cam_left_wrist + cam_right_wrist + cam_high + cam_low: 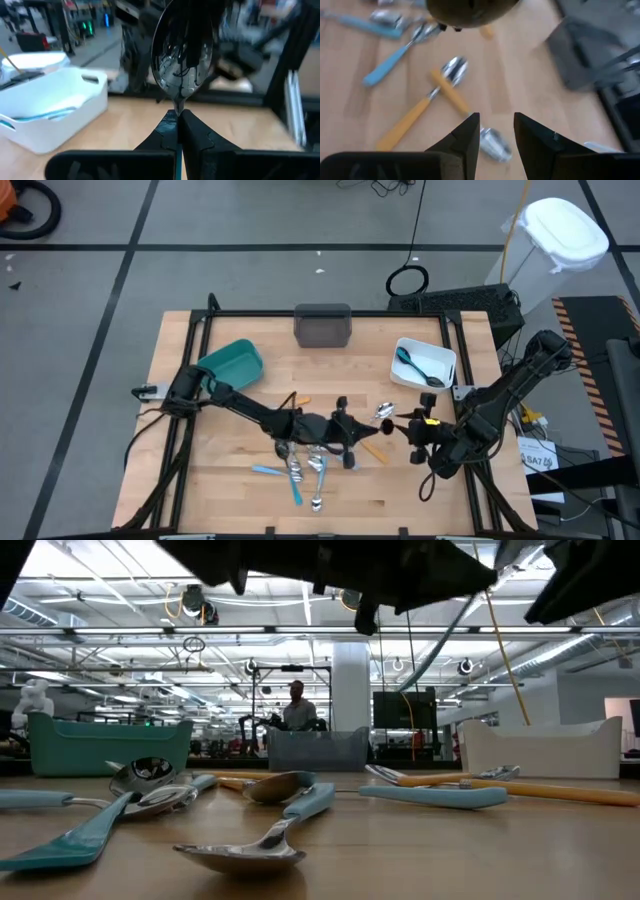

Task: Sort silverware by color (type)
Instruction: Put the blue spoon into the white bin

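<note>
We have the left gripper [177, 131] clenched on a spoon [183, 55], its shiny bowl standing up past the fingertips and a blue handle just showing between them. It hangs over the middle of the table, above the loose silverware [305, 468]. For this step we judge the grip should stay firm and the spoon be brought to the right gripper and handed over to it; the white bin [55, 107] lies ahead in the left wrist view and already holds something blue.

The right gripper [495, 131] hovers with its fingers apart and empty over an orange-handled spoon [427, 102] crossed with another orange handle. It sits close to the left arm's path, and we would bring the two together for the handover.

Farther off stand the teal bin [232, 363] and grey bin [322, 326]; a person [297, 706] stands in the room beyond
</note>
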Controlling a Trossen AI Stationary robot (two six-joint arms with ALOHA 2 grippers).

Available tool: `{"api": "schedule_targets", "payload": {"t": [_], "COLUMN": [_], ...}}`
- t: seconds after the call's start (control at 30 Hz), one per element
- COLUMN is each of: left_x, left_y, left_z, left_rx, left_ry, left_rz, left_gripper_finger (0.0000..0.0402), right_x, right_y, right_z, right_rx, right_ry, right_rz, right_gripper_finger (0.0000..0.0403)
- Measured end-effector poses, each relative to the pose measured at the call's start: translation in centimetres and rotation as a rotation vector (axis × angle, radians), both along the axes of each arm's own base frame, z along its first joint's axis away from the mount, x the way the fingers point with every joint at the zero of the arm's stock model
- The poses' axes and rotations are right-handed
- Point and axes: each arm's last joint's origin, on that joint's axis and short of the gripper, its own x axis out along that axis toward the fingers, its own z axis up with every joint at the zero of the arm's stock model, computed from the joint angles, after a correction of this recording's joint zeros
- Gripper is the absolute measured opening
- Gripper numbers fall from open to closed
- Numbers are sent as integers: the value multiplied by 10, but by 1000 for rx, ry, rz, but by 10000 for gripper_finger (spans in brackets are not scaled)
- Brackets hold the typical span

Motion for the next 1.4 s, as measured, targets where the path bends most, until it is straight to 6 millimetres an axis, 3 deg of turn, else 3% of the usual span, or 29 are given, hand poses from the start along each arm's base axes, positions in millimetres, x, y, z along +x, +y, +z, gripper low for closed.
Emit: {"api": "schedule_targets", "payload": {"t": [0.13, 0.5, 0.93, 1.4], "left_x": [-6, -17, -20, -21], "left_y": [2, -10, -11, -16], "left_z": [0, 26, 31, 33], "left_rx": [-25, -48, -67, 32], "left_ry": [-98, -355, -402, -406], "left_rz": [37, 193, 235, 210], "left_gripper_finger": [3, 3, 3, 3], "right_x": [4, 14, 42, 66], "right_y": [1, 8, 25, 17], "right_z": [4, 15, 10, -7], "right_rx": [-29, 10, 28, 144], "right_ry": [-108, -286, -369, -326], "right_rz": [-40, -86, -62, -113], "right_gripper_finger": [114, 114, 114, 114]}}
